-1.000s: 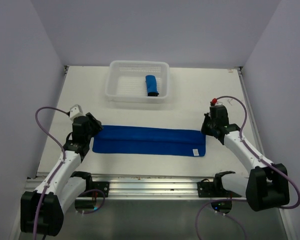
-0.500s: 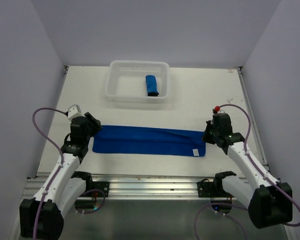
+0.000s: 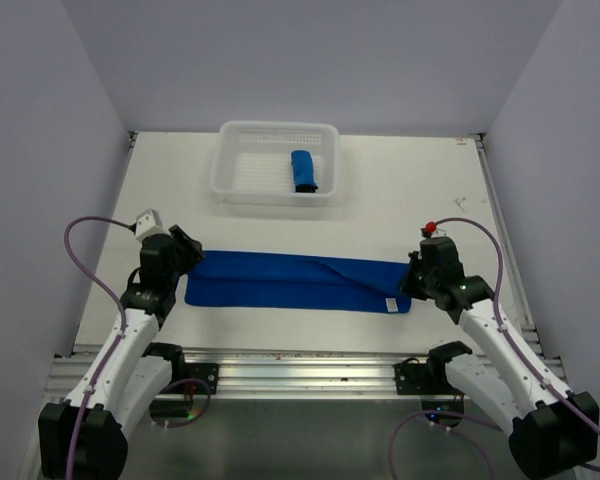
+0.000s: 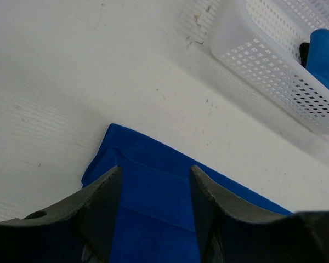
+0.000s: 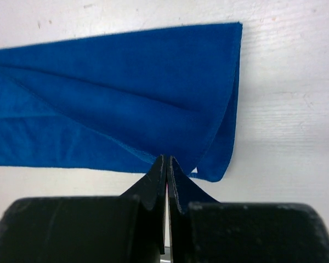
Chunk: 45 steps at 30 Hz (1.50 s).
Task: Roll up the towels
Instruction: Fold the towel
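One royal-blue towel (image 3: 280,280) lies flat as a long folded strip across the table's near half. My left gripper (image 3: 185,262) hovers open over its left end; in the left wrist view the cloth (image 4: 153,219) shows between the spread fingers (image 4: 104,203). My right gripper (image 3: 408,285) is shut at the strip's right end, and its tips (image 5: 165,159) pinch the near edge of the towel's top layer (image 5: 126,109), which is lifted and creased. The other towel (image 3: 303,171) lies rolled in the white basket (image 3: 230,180).
The white perforated basket (image 4: 263,60) stands at the table's back centre, with the rolled towel (image 4: 324,55) in its right half. A small white label (image 3: 390,303) sits at the flat towel's near right corner. Grey walls close in on both sides.
My right arm has dropped toward the table's near edge with its gripper at the towel's right end, and a diagonal crease has appeared there. The left arm has barely shifted.
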### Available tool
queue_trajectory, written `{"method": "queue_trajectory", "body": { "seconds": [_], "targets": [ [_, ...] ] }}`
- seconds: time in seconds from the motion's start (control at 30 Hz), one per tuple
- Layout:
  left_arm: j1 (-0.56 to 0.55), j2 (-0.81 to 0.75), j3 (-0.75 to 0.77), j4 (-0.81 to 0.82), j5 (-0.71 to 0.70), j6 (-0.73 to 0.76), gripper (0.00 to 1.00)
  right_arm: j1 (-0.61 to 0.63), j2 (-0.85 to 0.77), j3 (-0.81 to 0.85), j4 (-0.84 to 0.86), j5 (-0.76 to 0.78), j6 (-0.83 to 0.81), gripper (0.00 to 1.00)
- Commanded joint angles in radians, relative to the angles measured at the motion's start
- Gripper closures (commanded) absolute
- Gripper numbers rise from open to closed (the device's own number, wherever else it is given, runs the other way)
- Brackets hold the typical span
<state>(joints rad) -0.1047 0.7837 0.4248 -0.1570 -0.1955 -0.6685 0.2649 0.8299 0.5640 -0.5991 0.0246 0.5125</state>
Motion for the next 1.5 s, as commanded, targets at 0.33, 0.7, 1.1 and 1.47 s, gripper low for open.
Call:
{"method": "queue_trajectory", "body": {
  "seconds": [0.33,0.7,1.1,1.47],
  "targets": [
    [0.008,-0.023,0.019,-0.013,0.031,0.012,0.44,0.183,0.035,0.036,-0.218,0.33,0.225,1.0],
    [0.008,-0.023,0.003,-0.01,0.042,0.009,0.43,0.192,0.041,0.028,-0.225,0.328,0.241,1.0],
    [0.008,-0.006,0.015,-0.013,0.057,0.012,0.43,0.192,-0.03,0.126,-0.263,0.327,0.225,0.6],
    [0.008,0.074,0.0,0.068,0.156,-0.009,0.43,0.191,-0.018,-0.064,-0.133,0.293,0.411,0.45]
  ]
}}
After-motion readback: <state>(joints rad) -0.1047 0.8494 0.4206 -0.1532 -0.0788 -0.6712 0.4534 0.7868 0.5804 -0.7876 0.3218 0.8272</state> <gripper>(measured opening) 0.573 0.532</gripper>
